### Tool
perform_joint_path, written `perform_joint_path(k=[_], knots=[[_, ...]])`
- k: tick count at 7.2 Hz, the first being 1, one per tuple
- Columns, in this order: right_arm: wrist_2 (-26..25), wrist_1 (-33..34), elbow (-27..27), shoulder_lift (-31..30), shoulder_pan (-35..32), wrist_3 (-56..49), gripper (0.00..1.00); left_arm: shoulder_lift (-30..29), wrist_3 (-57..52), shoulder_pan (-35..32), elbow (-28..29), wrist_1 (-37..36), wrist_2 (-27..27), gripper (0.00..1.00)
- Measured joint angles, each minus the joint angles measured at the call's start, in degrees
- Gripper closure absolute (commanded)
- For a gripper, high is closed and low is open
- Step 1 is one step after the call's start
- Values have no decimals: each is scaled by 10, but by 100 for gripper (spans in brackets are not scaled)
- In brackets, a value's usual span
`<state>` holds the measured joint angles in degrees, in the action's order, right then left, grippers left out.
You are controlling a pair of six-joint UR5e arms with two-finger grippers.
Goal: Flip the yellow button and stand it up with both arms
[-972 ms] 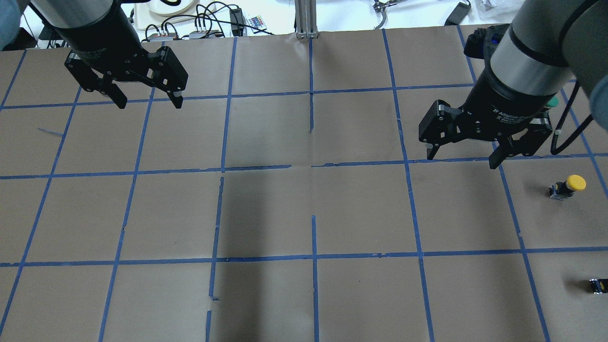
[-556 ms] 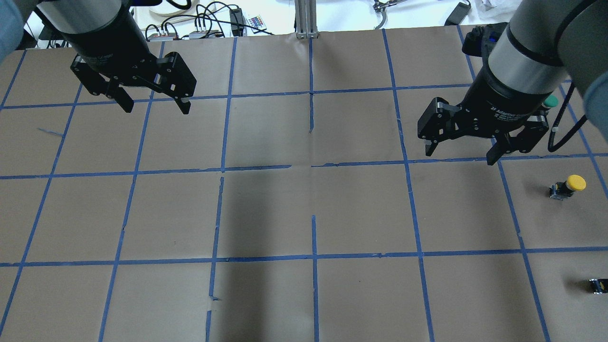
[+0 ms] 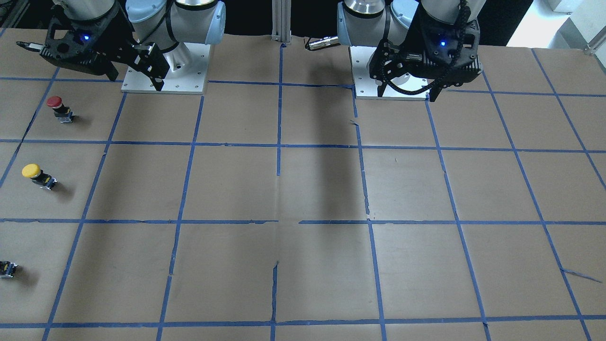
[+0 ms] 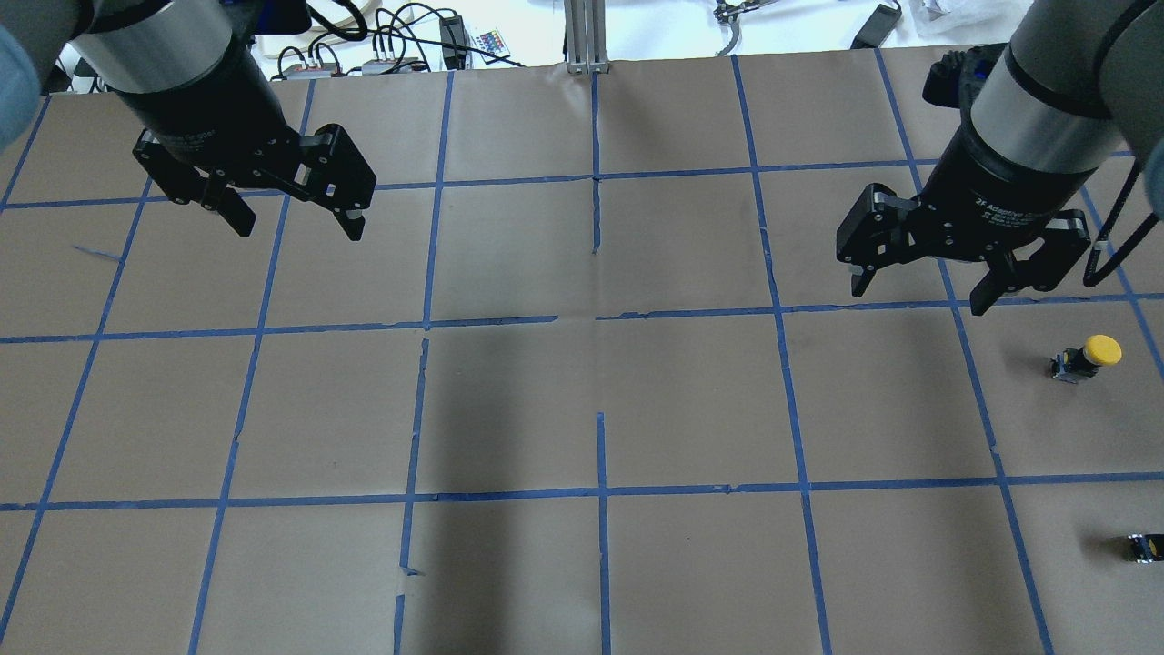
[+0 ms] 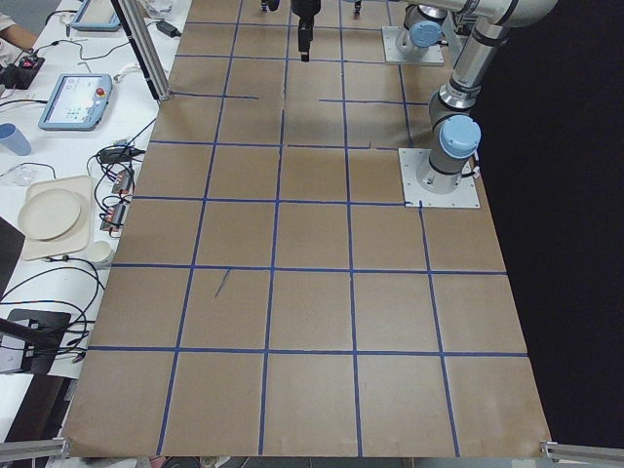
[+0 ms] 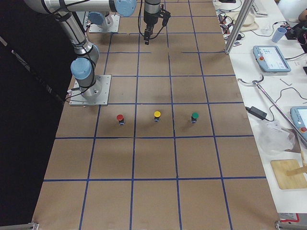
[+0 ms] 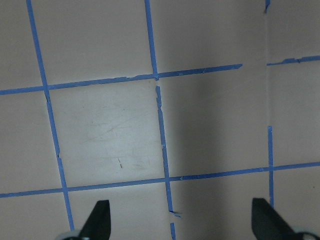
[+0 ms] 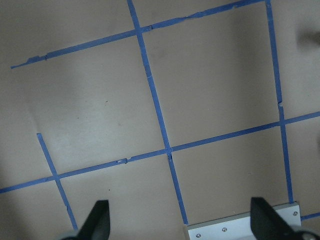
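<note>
The yellow button (image 4: 1087, 357) stands cap up on the brown paper at the table's right side. It also shows in the front-facing view (image 3: 38, 175) and in the exterior right view (image 6: 157, 115). My right gripper (image 4: 918, 298) is open and empty. It hangs above the table, about one grid square left of the button and beyond it, and shows in the front-facing view (image 3: 135, 78) and its wrist view (image 8: 181, 222). My left gripper (image 4: 298, 227) is open and empty over the far left, in the front-facing view (image 3: 406, 94) and its wrist view (image 7: 181, 222). Neither wrist view shows the button.
A red button (image 3: 57, 106) and a green button (image 6: 194, 116) stand in line with the yellow one. The red button's body (image 4: 1144, 547) lies at the overhead view's right edge. The right arm's base plate (image 8: 240, 225) is below the right gripper. Cables and trays lie beyond the far edge.
My right gripper has moved right, toward the yellow button's side, and now hides a green cap behind it. My left gripper has shifted slightly right and nearer. Both stay open.
</note>
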<state>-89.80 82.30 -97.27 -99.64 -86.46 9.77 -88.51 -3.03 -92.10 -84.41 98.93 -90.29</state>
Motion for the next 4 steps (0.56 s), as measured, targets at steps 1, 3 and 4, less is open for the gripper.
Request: perform_joint_path(k=[1,3,4], knots=[[-1,2,0,-1,-3,-6,0,-3,-2,2,4,-6,0,0],[1,4,1,-3,-6,-20,0,-4,-15,6,3,-25,-1,0],[1,5,2,-4,-7,-24,0,-4,-18,7,1,-28,-1,0]])
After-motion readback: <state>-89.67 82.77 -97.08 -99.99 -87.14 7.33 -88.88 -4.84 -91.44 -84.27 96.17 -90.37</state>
